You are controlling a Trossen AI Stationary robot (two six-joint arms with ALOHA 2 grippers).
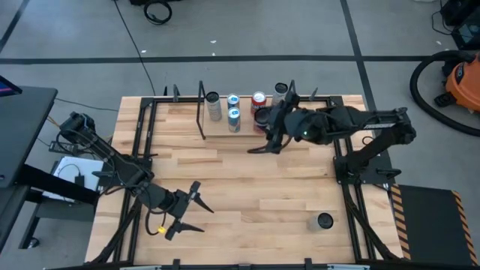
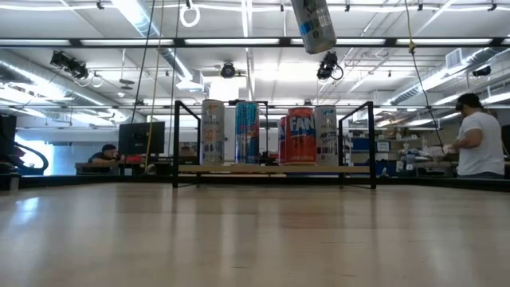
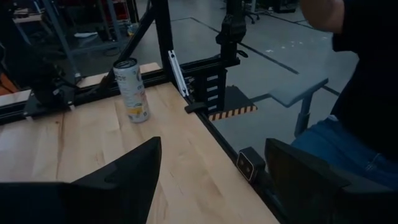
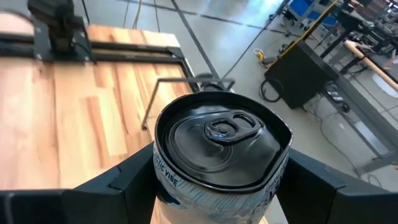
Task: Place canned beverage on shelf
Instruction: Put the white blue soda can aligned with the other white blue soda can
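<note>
My right gripper [image 1: 271, 120] is shut on a canned beverage [image 4: 217, 155] with a black top and a pale printed wall. It holds the can high above the shelf [image 1: 225, 129], so the low view shows the can [image 2: 313, 24] at the picture's top. The shelf [image 2: 275, 169] is a light-wood board between black rod uprights at the table's far edge. Several cans [image 2: 300, 135] stand upright on it by their bases. My left gripper [image 1: 187, 210] hovers open near the table's near left corner with nothing between its fingers [image 3: 134, 168]. My right gripper pinches the can's side wall [image 4: 163, 180] just below the top rim, one finger [image 4: 118, 183] on each side. The fingers come from the table's right, slanting down. The can hangs clear of the shelf, top up and slightly tilted.
A lone white and yellow can [image 3: 132, 90] stands on the table near its near right corner [image 1: 324, 221]. A person [image 3: 364, 93] stands close by that corner. Another person [image 2: 478, 135] works in the room behind. Bare wood lies between the shelf and the near edge.
</note>
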